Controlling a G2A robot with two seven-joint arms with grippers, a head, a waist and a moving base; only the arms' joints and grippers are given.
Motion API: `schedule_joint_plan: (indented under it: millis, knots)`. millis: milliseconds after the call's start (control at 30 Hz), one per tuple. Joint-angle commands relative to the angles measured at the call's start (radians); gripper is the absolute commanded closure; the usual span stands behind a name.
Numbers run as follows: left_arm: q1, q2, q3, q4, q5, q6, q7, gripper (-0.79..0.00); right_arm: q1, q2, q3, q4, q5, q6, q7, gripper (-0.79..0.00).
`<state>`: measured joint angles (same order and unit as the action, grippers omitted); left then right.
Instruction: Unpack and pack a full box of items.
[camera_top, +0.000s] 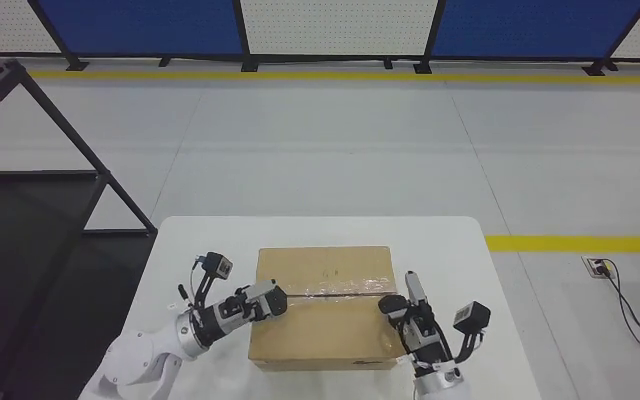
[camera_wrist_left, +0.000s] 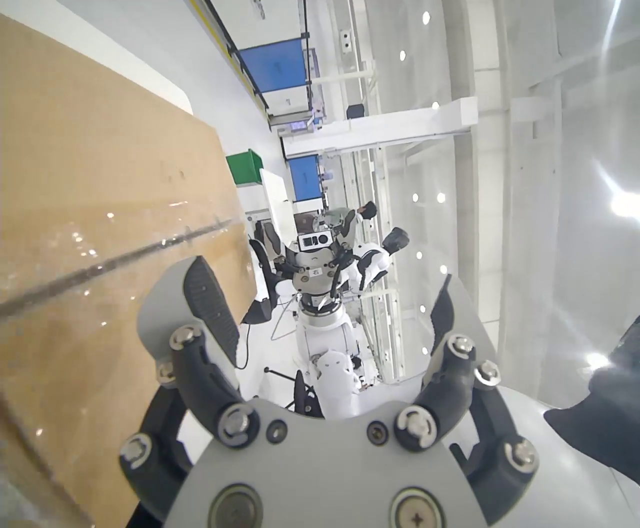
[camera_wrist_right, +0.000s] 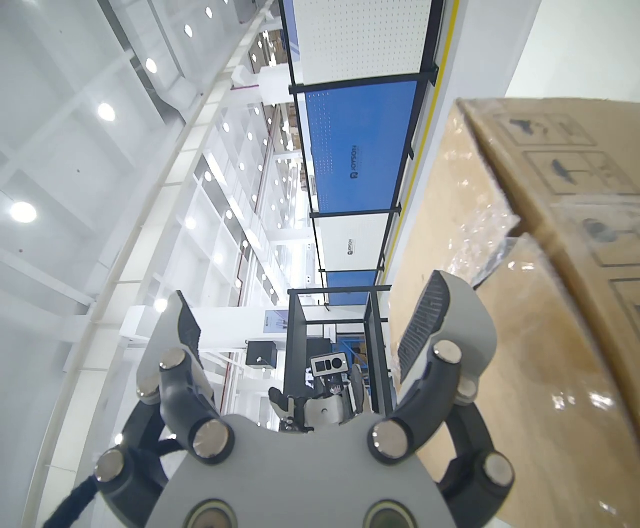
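Note:
A closed brown cardboard box (camera_top: 325, 300) sits in the middle of the white table (camera_top: 200, 240), with clear tape along its top seam (camera_top: 335, 291). My left gripper (camera_top: 272, 298) is at the box's left end by the seam, open with nothing held. In the left wrist view the left gripper (camera_wrist_left: 325, 310) stands open, one finger (camera_wrist_left: 210, 305) over the box top (camera_wrist_left: 100, 200). My right gripper (camera_top: 393, 305) is at the box's right end, also open. In the right wrist view the right gripper (camera_wrist_right: 305, 325) has one finger (camera_wrist_right: 425, 320) against the box (camera_wrist_right: 525, 325).
A black metal frame (camera_top: 60, 140) stands on the floor left of the table. Blue and white partition panels (camera_top: 330, 25) line the back. Bare table surface lies behind the box and on both sides of it.

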<state>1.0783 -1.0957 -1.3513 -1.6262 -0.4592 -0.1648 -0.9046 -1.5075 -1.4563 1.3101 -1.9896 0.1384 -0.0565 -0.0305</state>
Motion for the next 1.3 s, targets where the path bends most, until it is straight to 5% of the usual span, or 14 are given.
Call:
schedule_joint_plan:
  millis: [0, 233, 467, 1267]
  knots:
    - [-0.032, -0.007, 0.045, 0.015, 0.022, 0.012, 0.024, -0.785, -0.04, 0.003, 0.019, -0.012, 0.012, -0.033, 0.006, -0.785]
    - [-0.12, -0.028, 0.144, 0.104, 0.107, 0.033, 0.129, -0.785, -0.103, 0.008, 0.048, -0.015, 0.036, -0.096, 0.023, -0.785]
    - [-0.126, -0.028, 0.137, 0.16, 0.135, 0.048, 0.154, -0.785, -0.086, 0.01, 0.051, -0.006, 0.044, -0.094, 0.046, -0.785]
    - [0.133, 0.026, -0.258, 0.044, -0.127, -0.073, 0.076, -0.785, 0.013, 0.012, 0.034, -0.014, 0.02, 0.012, 0.055, -0.785]
